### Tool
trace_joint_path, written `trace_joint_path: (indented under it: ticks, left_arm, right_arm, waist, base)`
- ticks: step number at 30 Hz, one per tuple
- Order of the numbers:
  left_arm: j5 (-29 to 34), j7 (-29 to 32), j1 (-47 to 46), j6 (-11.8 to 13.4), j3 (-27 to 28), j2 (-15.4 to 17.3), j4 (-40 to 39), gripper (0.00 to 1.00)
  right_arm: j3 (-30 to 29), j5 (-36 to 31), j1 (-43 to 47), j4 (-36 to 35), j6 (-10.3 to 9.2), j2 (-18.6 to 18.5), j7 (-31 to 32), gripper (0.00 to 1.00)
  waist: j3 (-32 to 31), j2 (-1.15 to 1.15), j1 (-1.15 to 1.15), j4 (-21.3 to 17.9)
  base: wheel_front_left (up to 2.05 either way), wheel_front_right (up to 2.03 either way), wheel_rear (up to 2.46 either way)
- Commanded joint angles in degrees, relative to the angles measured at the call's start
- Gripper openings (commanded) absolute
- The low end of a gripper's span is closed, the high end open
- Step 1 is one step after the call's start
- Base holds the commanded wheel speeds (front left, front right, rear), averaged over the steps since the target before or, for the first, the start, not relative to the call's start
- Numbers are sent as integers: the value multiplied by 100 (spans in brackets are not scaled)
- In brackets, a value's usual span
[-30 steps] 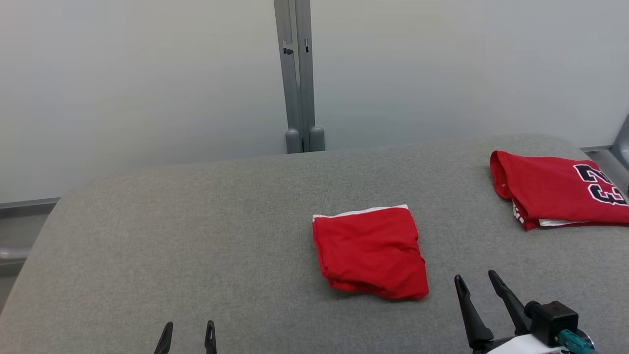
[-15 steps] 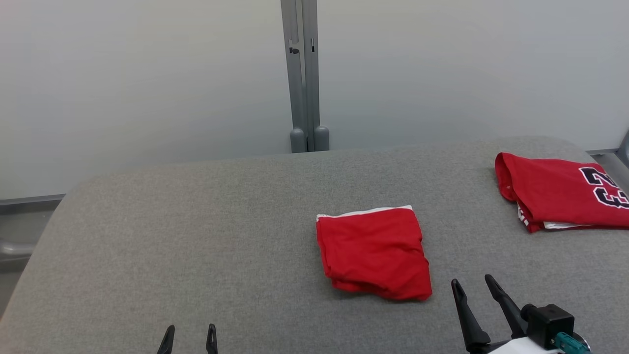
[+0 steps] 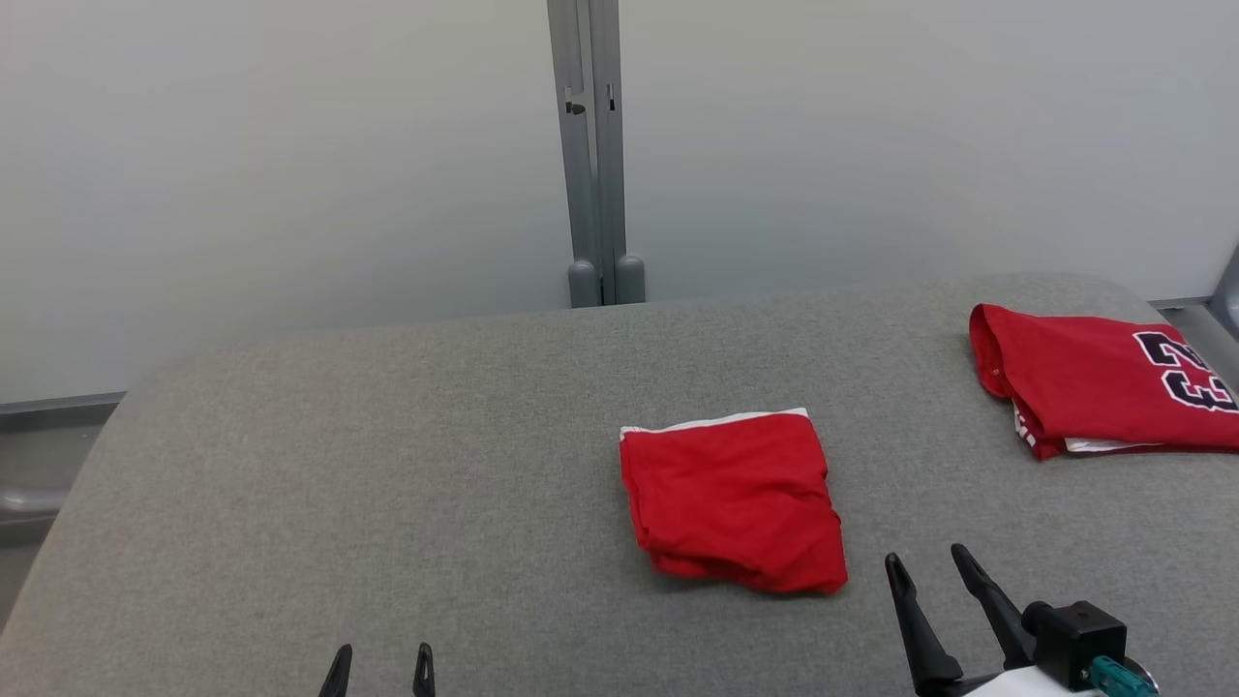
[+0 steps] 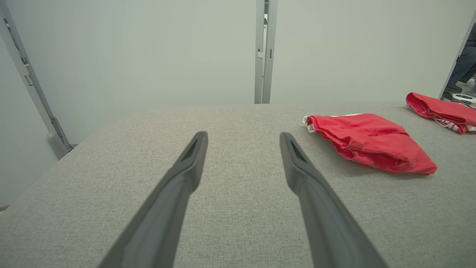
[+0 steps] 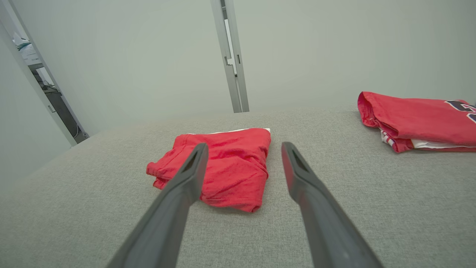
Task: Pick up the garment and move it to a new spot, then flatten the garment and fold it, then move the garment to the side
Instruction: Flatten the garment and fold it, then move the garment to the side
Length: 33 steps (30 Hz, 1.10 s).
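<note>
The garment is a red folded bundle with a white edge along its far side. It lies flat near the middle of the grey padded table. My right gripper is open just to the right of the bundle's near corner, touching nothing. In the right wrist view the garment lies ahead and slightly left of the open right gripper. My left gripper is open at the table's near edge, well left of the bundle. In the left wrist view the garment lies off to the right of the left gripper.
A second red garment, a folded jersey with dark numerals, lies at the table's far right, also in the wrist views. A grey metal post stands against the pale wall behind the table. Bare grey cloth spreads across the left half.
The head view has shifted slightly. Both grippers sit a touch lower in it and stay open. Neither garment has moved on the table.
</note>
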Motion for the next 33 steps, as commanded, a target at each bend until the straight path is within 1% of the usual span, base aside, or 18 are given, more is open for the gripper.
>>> trace_joint_path:
  ticks: [1,24,33]
  left_arm:
    - [34,1,-19,-8,-2,0,2,100]
    - [129,1,-135,-73,-39,1,24,100]
    - [125,1,-219,-40,-140,1,-9,100]
  right_arm:
    - [7,22,93,9,0,-3,-15,100]
    - [-123,40,102,-72,0,97,-15,100]
    - [12,74,-109,19,0,137,-15,100]
  waist:
    - [-2,0,0,-2]
    - [129,0,0,139]
    - [359,0,0,268]
  base:
    - [0,0,0]
    - [0,0,0]
    - [0,0,0]
